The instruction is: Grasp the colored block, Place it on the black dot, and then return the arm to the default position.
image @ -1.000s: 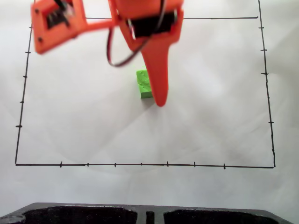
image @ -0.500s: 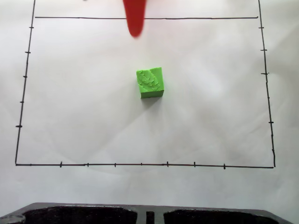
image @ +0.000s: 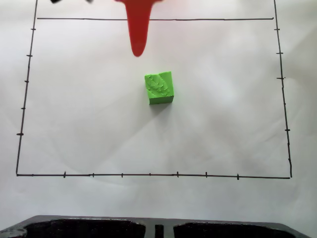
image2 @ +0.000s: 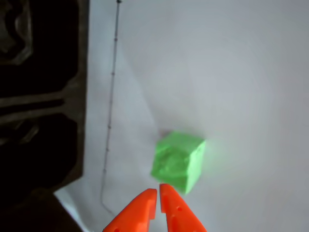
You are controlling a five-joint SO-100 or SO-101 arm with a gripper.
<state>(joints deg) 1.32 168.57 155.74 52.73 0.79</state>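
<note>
Our gripper [image2: 158, 192], fingers pinched together and empty, hangs clear above the colored block [image: 159, 88], which presumably covers the dot.

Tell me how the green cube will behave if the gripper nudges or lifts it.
The colored block has flat faces and sits squarely on the paper, so it would probably slide, not roll. It looks rigid and likely light. Its bumpy top may aid grip.
</note>
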